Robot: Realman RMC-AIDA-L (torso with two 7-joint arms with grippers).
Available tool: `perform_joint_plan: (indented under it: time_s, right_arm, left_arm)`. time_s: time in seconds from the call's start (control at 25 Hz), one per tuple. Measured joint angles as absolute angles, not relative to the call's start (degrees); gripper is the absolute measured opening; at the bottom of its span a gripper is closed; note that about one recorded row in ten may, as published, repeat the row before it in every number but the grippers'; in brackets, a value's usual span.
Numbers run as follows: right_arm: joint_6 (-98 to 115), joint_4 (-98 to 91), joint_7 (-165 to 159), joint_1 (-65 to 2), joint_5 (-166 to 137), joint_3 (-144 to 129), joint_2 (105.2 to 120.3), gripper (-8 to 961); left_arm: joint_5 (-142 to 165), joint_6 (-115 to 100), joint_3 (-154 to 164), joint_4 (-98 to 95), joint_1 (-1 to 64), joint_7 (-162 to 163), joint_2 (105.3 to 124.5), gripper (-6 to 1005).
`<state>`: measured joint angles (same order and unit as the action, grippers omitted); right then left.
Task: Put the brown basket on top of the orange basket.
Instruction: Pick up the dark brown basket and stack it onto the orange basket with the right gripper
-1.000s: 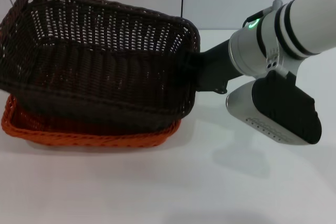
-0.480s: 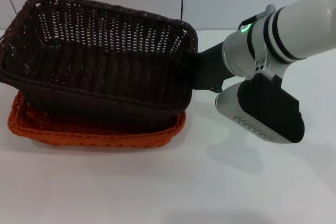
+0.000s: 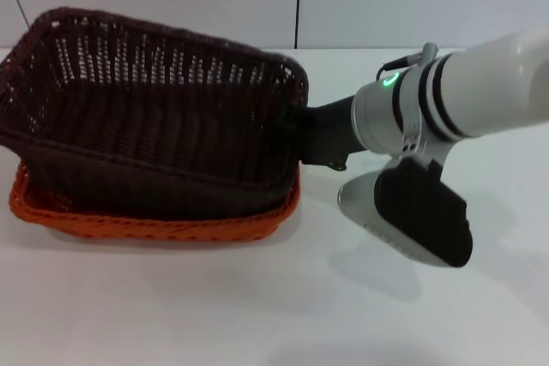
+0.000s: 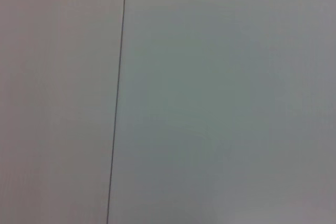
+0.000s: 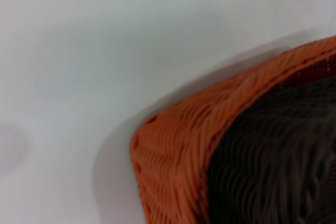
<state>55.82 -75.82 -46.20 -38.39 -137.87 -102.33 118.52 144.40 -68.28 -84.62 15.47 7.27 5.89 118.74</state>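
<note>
- Dark brown wicker of the brown basket [image 3: 154, 117] is being held tilted at the frame's left, nested in the orange basket [image 3: 154, 227].
- Its right rim is being gripped by the right gripper [image 3: 296, 130], fingers closed on it.
- Left gripper is not being shown.

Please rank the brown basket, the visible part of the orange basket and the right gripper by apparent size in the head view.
1. brown basket, largest by far.
2. right gripper and orange basket: too similar to rank.
</note>
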Motion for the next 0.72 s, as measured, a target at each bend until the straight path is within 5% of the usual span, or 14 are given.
perform_joint_plan:
  time_s: [0.12, 0.72]
  right_arm:
    - [53.68, -76.13, -46.21, -37.08, -138.68, -103.79, 118.51, 124]
    - [42.56, -79.47, -46.80, -26.77, -138.79, -107.18, 118.99, 434]
  left_arm:
    - [144.41, -68.25, -84.54, 15.47, 7.43, 5.60, 118.73, 778]
    - [144.41, -68.14, -84.46, 14.82, 7.59, 5.84, 118.89, 778]
